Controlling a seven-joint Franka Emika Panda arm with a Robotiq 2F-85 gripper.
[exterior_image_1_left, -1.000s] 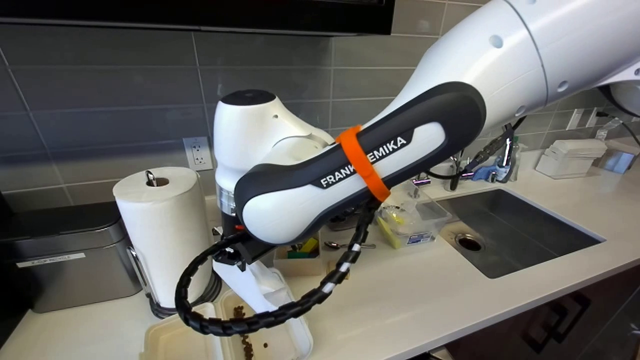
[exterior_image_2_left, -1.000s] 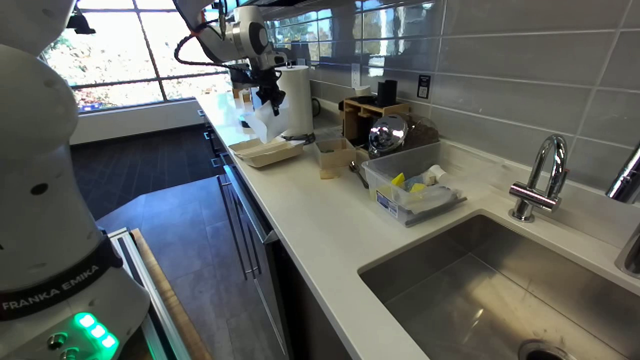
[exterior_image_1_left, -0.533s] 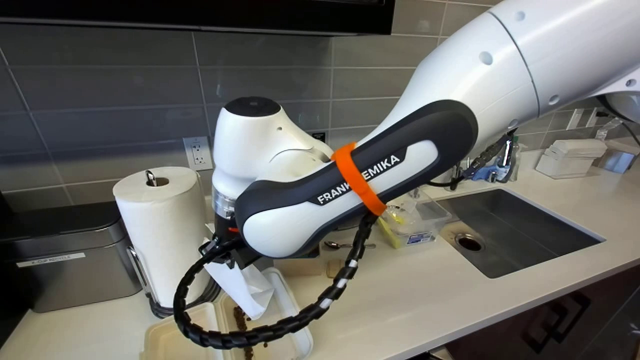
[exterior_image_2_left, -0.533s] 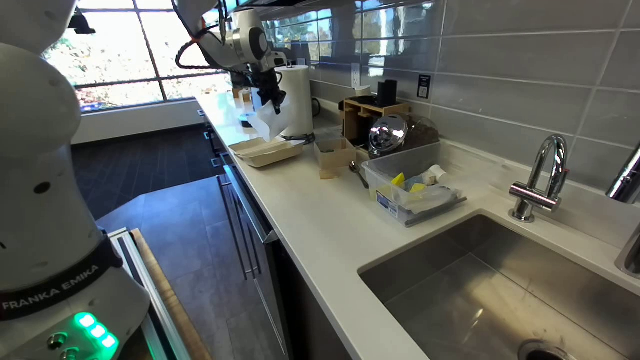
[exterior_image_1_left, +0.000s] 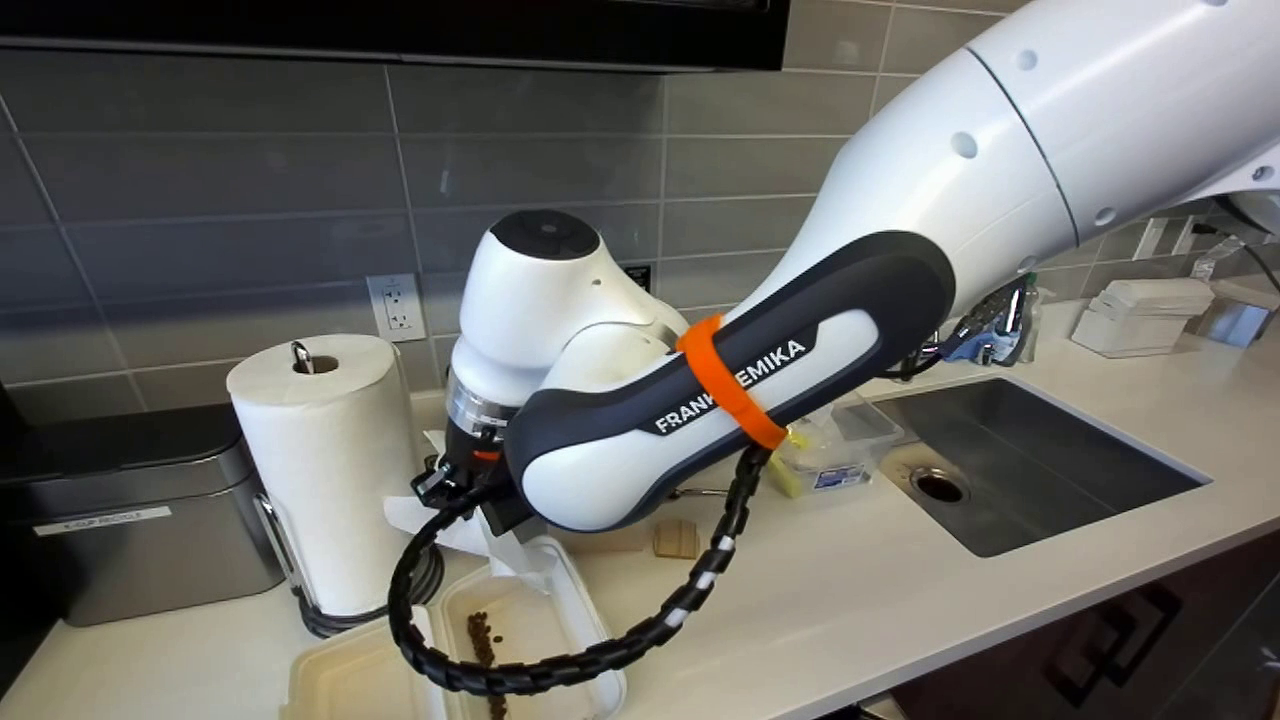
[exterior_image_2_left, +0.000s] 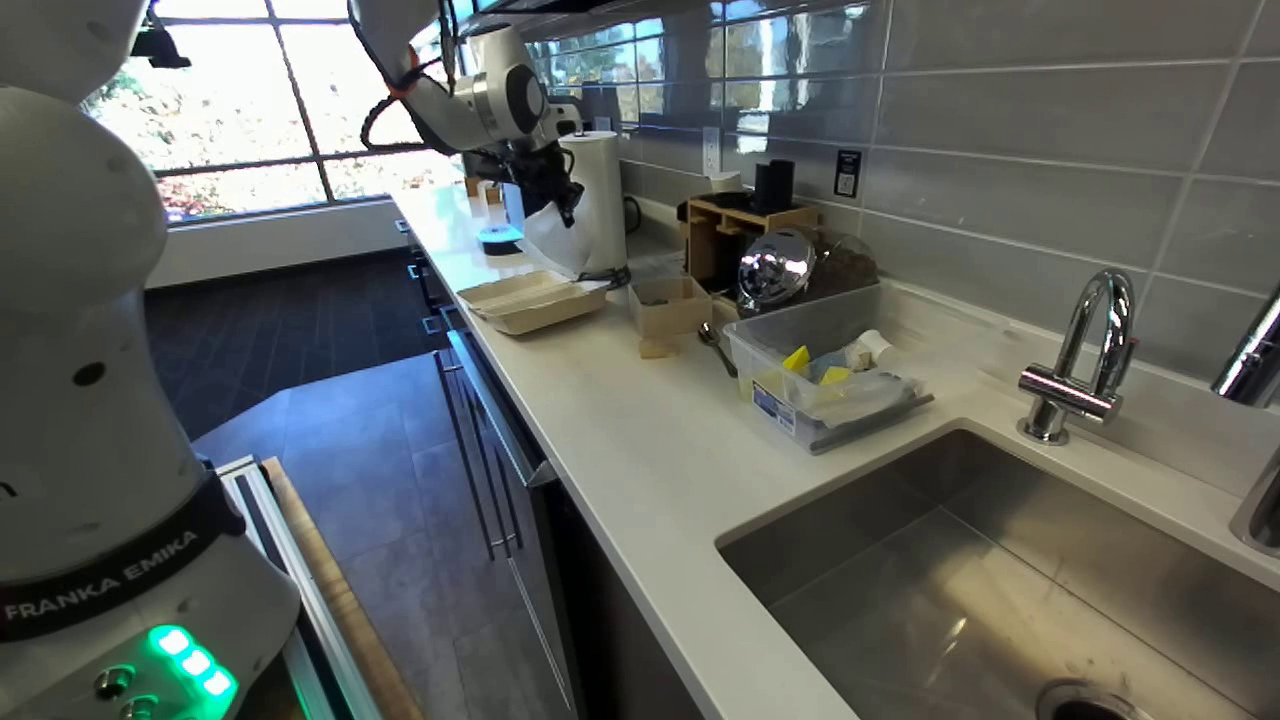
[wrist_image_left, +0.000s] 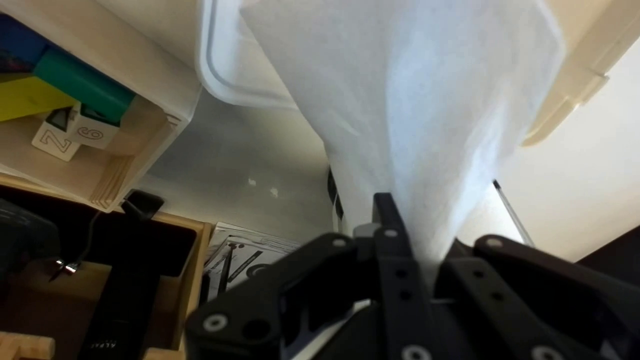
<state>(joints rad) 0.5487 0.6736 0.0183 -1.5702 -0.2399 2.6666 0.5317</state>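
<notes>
One white paper sheet (wrist_image_left: 415, 120), one paper towel roll (exterior_image_1_left: 322, 480) and one open food container (exterior_image_2_left: 545, 316) are present; the brown pieces (exterior_image_1_left: 480, 637) inside are too clustered to number. Two printed cubes (wrist_image_left: 93, 131) show in one small beige box (exterior_image_2_left: 672, 319). One clear plastic box (exterior_image_2_left: 773, 406), one spoon (exterior_image_2_left: 710, 337), one sink (exterior_image_1_left: 1060, 470) and three lit green indicators (exterior_image_2_left: 196, 661) are noted.

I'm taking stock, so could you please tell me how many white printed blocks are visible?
2, in the wrist view, side by side in the open box: a Z or N block and a 6 or 9 block; more may be hidden.
</notes>
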